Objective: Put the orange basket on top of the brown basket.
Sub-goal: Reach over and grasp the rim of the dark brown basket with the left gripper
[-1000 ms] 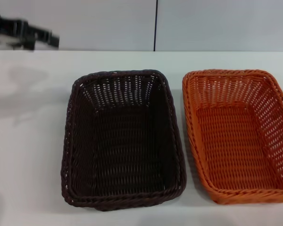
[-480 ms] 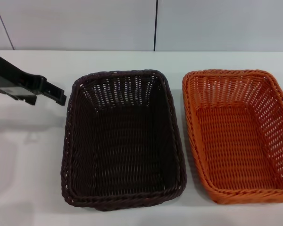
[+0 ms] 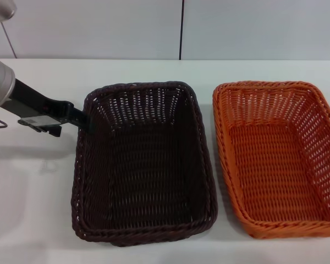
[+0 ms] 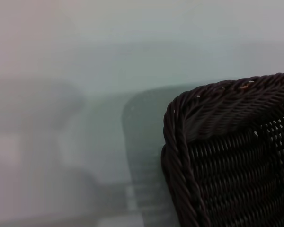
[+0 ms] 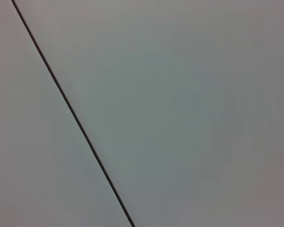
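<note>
A white table (image 3: 38, 220) fills most of the head view, its surface smooth and matte. Behind its far edge rises a pale grey wall (image 3: 99, 27) made of flat panels. A thin dark vertical seam (image 3: 181, 30) divides the wall just right of the middle, and a fainter slanted seam (image 3: 4, 38) shows near the wall's left end. Light is even and diffuse, leaving soft grey shadows (image 3: 22, 148) on the table's left part.

Lab: white table (image 3: 38, 220); panelled wall (image 3: 99, 27)
</note>
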You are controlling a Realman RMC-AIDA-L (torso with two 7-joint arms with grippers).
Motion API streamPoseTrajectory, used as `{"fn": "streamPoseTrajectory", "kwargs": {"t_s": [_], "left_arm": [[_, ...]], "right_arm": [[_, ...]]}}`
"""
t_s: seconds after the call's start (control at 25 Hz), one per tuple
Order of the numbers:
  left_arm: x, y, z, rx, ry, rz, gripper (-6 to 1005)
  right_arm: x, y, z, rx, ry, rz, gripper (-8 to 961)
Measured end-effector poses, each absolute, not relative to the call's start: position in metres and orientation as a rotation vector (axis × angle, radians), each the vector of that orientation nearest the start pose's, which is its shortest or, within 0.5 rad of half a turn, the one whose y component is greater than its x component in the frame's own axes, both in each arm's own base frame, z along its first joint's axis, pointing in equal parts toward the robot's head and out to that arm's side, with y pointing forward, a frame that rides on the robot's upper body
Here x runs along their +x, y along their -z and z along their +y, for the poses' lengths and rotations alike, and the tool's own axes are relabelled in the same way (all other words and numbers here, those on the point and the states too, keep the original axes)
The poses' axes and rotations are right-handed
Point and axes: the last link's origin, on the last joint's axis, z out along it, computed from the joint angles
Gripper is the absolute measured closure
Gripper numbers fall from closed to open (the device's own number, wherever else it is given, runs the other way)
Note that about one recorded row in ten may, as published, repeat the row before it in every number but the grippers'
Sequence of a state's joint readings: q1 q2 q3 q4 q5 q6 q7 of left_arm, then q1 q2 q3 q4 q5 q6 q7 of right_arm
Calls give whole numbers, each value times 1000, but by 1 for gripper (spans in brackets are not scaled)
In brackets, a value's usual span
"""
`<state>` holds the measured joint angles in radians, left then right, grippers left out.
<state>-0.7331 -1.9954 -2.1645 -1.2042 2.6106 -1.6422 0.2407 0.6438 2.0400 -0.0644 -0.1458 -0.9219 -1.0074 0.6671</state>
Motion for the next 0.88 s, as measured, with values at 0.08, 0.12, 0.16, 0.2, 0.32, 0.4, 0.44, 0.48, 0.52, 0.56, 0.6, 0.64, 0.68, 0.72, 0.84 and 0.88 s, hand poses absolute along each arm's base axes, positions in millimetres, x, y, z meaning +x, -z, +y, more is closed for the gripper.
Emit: {"fn": "streamPoseTrajectory", "kwargs": {"t_s": [0.08,0.12,0.16,0.2,0.32,0.4,0.44,0.48,0.52,0.56,0.6,0.64,0.68,0.72,0.84,0.88], "left_arm": [[-200,-72,394,-2143,-147,-1613,140],[-200,-70,395,-2143,-140,-1613,140],[-200,-69,395,-2142,-136,-1612,140],[-200,-69,395,-2142,-136,-1612,140],[-202,-65,395,-2146,-135,-1614,140],[-202,-65,396,-2146,-133,-1612,139],[-202,-64,396,-2146,-134,-1612,139],[-203,-63,396,-2147,-137,-1612,139],[-203,-63,396,-2147,-137,-1612,139],[-206,-59,396,-2151,-147,-1617,139],[-206,-59,396,-2151,-147,-1617,139],[-209,-56,396,-2151,-151,-1623,139],[-209,-56,396,-2151,-151,-1623,140],[-211,-53,396,-2153,-152,-1628,141],[-214,-47,396,-2157,-149,-1637,144],[-215,-45,396,-2158,-150,-1639,145]], "right_arm": [[355,-97,395,-1050,-1002,868,262],[355,-96,395,-1050,-1002,870,262],[356,-95,394,-1048,-1003,876,262],[356,-95,394,-1048,-1003,876,262],[356,-94,393,-1041,-1006,882,262],[357,-93,393,-1038,-1006,884,262],[357,-94,393,-1035,-1007,885,262],[357,-94,393,-1035,-1007,885,262],[357,-94,393,-1033,-1007,885,262],[357,-94,393,-1030,-1008,887,262],[357,-94,393,-1030,-1008,887,262],[357,-94,393,-1029,-1008,888,262],[357,-94,393,-1029,-1009,888,262],[357,-93,393,-1029,-1009,888,262],[356,-93,394,-1031,-1010,889,263],[356,-93,394,-1031,-1011,889,263]]}}
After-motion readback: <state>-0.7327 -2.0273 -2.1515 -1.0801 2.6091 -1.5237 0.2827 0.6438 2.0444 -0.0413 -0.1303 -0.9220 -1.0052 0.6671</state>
